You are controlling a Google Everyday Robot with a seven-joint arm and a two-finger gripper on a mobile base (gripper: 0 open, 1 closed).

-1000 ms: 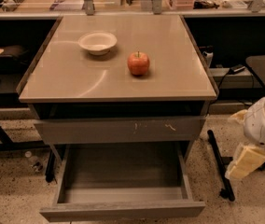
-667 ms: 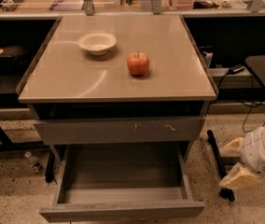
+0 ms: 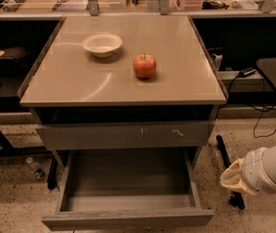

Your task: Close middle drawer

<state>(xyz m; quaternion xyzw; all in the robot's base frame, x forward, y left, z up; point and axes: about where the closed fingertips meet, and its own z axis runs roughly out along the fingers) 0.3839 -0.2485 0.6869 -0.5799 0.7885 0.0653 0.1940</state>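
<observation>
The middle drawer (image 3: 128,218) stands pulled far out, low near the floor, and its grey walls and floor are visible. Directly above the drawer is a closed drawer front with pale scratches (image 3: 123,136). Higher above the drawer is the table top (image 3: 79,81), which carries a bowl (image 3: 102,44) and a red apple (image 3: 145,65). My gripper (image 3: 234,177) hangs right of the drawer, near its right wall, not touching. It is nearly closed.

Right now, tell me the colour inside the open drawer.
Bare grey, in the camera view. The gripper sits low, right of the middle drawer.
</observation>
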